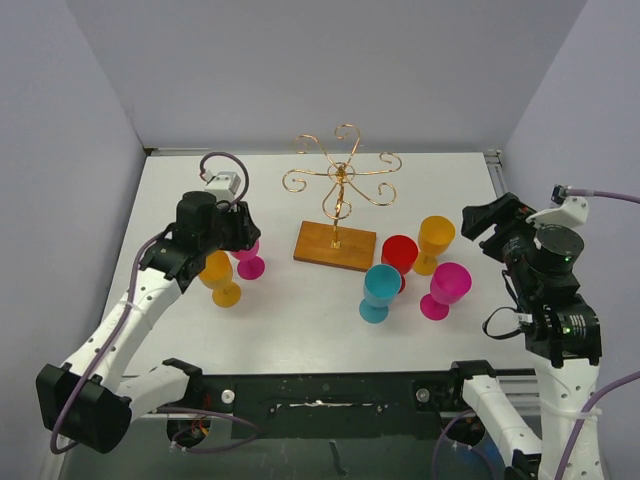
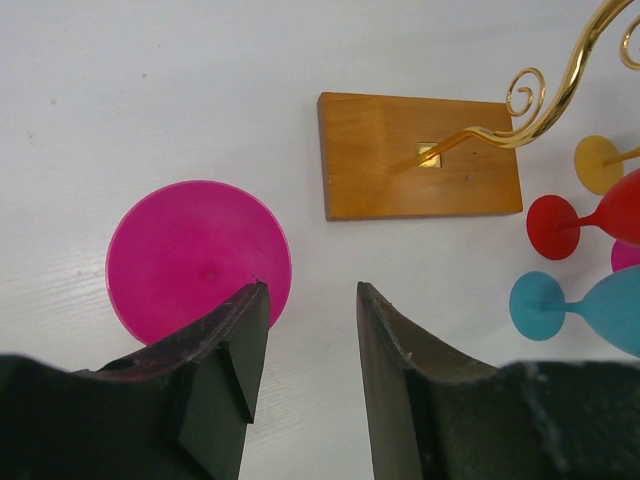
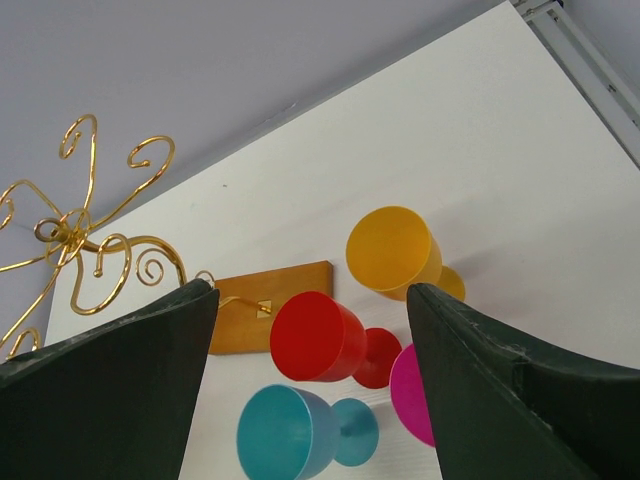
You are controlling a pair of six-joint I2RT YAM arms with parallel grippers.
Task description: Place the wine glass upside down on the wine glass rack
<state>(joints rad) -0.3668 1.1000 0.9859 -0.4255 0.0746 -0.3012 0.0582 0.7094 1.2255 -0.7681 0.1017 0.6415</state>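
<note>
The left gripper (image 2: pixel 310 295) is poised well above the white table (image 1: pixel 300 300), its fingers spread. It is right at the magenta wine glass (image 1: pixel 250 263). In the left wrist view the magenta glass's open round bowl shows, and the left finger overlaps its edge. Just beside that glass, on the near side, an orange wine glass (image 1: pixel 220 275) stands upright.

The wine glass rack (image 1: pixel 340 178) stands mid-table toward the back wall, with its gold curled arms fanning from a thin stem set in a brown wooden base (image 1: pixel 335 245). It is a little right of the magenta glass and apart from it.

Right of the base four more glasses cluster upright (all standing close together): teal (image 1: pixel 379 291), red (image 1: pixel 399 254), yellow (image 1: pixel 435 241) and a second magenta one (image 1: pixel 445 288).

The right gripper (image 3: pixel 312 288) hangs above the table's right side, its fingers parted wide and aimed toward that cluster.
</note>
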